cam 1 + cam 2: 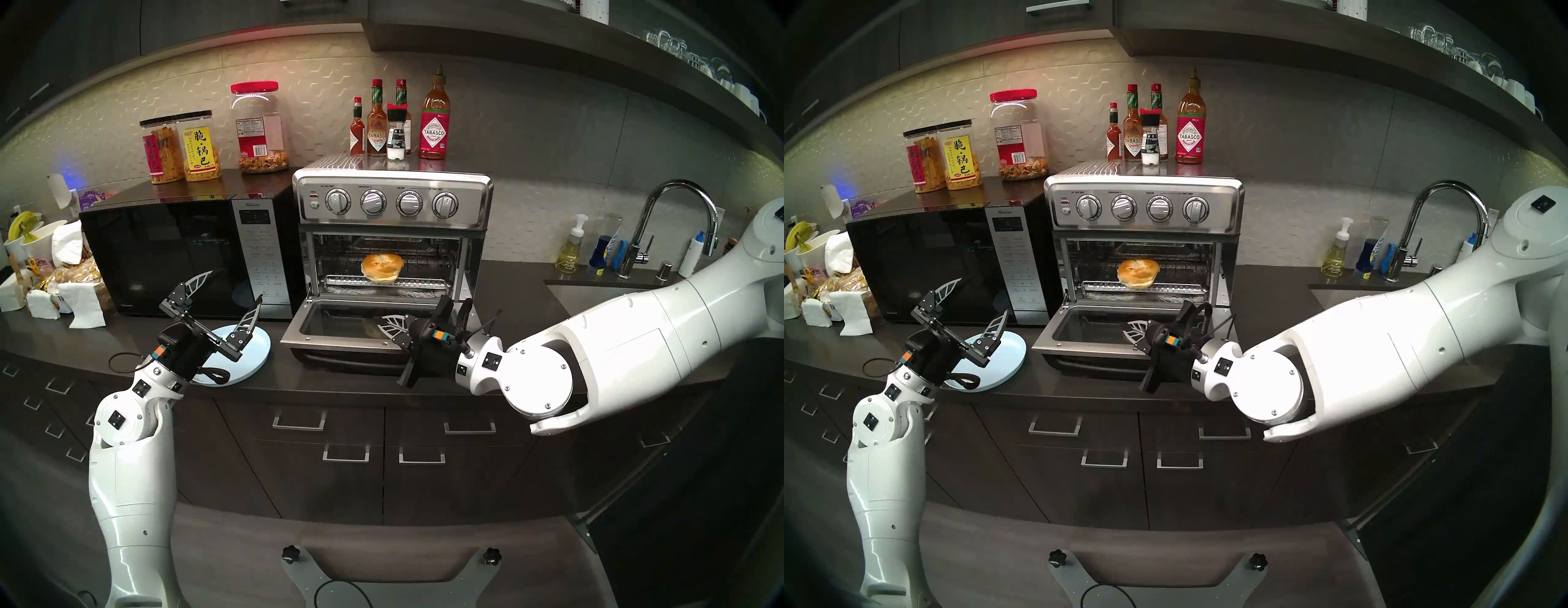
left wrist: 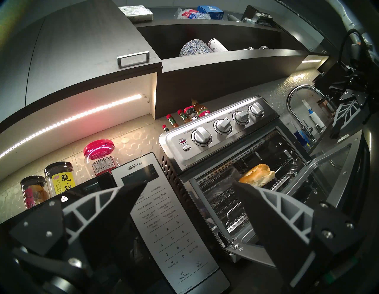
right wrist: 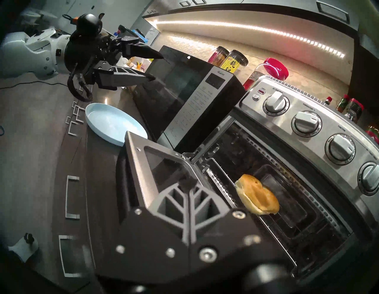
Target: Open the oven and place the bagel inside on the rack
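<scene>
The brushed-steel oven stands with its glass door dropped flat open. Inside, the golden bagel lies on the wire rack, near the front. Both wrist views catch the bagel too. My right gripper is shut and empty, its fingers lying low over the door's glass, in front of the bagel. My left gripper is open and empty, raised above the pale blue plate and left of the door.
A black microwave sits tight against the oven's left side, with snack jars on top. Sauce bottles stand on the oven. A faucet and sink are to the right. Napkins and bowls crowd the far left.
</scene>
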You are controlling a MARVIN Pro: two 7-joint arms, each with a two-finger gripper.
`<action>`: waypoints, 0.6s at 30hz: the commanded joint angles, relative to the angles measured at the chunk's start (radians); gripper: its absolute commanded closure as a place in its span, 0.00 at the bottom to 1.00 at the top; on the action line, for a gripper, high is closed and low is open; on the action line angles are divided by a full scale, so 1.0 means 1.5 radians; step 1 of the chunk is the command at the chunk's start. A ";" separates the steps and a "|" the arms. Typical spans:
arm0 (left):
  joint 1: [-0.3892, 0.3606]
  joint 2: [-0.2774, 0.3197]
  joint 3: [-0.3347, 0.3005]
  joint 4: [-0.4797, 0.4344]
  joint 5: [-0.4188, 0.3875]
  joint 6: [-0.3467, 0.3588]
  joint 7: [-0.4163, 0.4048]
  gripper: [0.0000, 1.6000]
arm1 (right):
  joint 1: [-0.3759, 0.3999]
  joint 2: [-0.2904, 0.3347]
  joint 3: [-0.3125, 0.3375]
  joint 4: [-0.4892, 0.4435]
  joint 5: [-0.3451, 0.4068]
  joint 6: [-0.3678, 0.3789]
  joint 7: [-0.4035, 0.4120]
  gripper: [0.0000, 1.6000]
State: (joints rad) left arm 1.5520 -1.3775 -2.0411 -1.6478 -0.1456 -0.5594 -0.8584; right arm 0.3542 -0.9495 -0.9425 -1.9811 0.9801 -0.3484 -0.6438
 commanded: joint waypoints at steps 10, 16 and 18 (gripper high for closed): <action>-0.006 0.001 0.001 -0.011 -0.005 -0.001 -0.001 0.00 | -0.036 -0.049 0.070 0.047 0.112 0.021 -0.032 1.00; -0.006 0.001 0.001 -0.011 -0.005 -0.001 -0.001 0.00 | -0.055 -0.060 0.090 0.052 0.134 0.025 -0.058 1.00; -0.006 0.001 0.001 -0.011 -0.005 -0.001 -0.001 0.00 | -0.062 -0.065 0.097 0.058 0.149 0.026 -0.056 1.00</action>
State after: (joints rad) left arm 1.5519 -1.3777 -2.0413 -1.6478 -0.1456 -0.5594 -0.8584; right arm 0.2850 -1.0192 -0.8438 -1.9111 1.1603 -0.3033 -0.6922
